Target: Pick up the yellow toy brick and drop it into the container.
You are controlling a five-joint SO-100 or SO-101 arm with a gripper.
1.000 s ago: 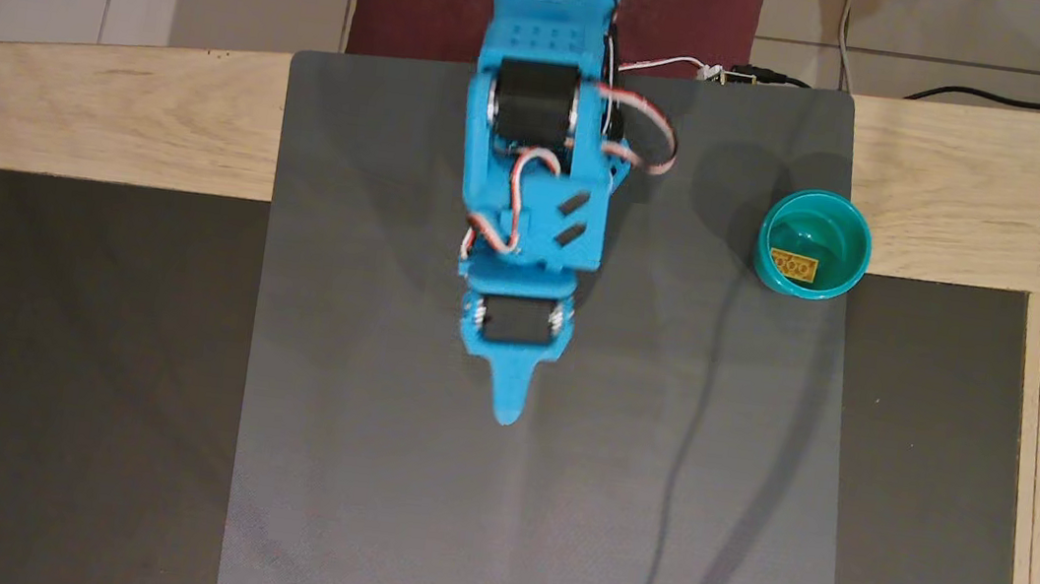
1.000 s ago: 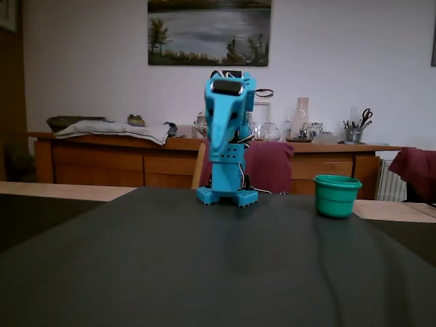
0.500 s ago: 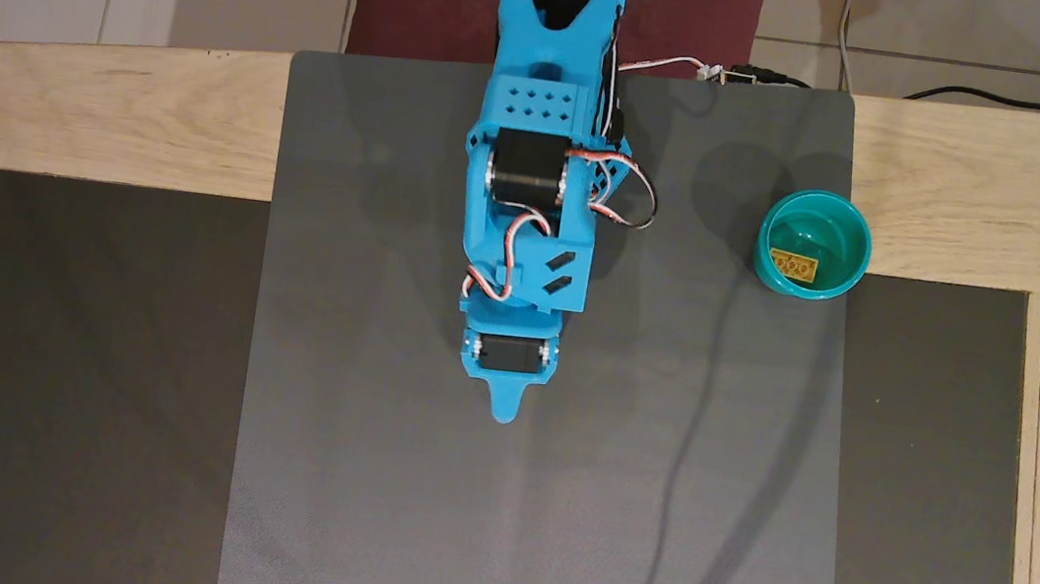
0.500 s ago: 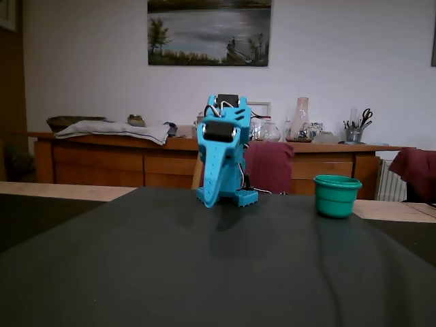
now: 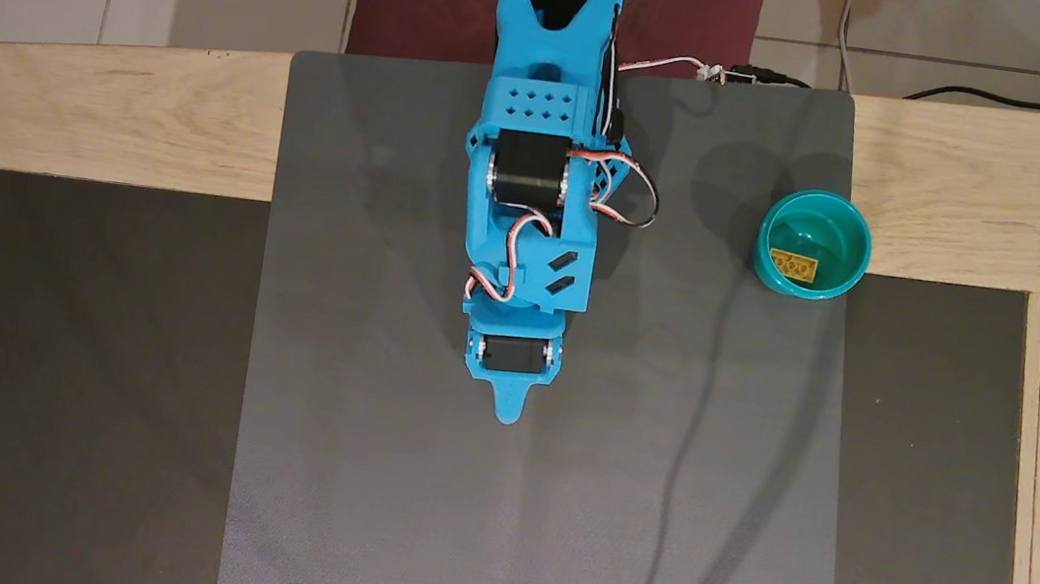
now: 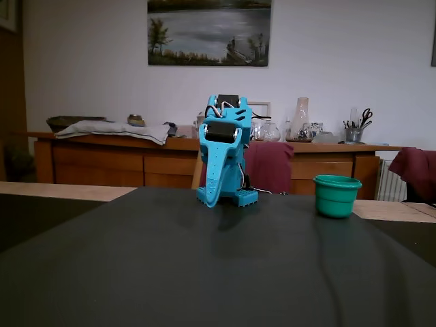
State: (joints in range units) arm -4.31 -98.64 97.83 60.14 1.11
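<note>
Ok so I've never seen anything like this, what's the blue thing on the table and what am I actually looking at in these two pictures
The blue thing is a small robot arm with motors at its joints. One picture is taken from straight above, the other from a camera standing at table height facing the arm. The arm is folded down over a grey mat on a wooden table. Its end effector points down at the mat, looks shut, and holds nothing. To the right in both pictures stands a teal container. From above you can see the yellow toy brick lying inside it; from the side, the container's wall hides it. Nothing else lies on the mat.
</note>
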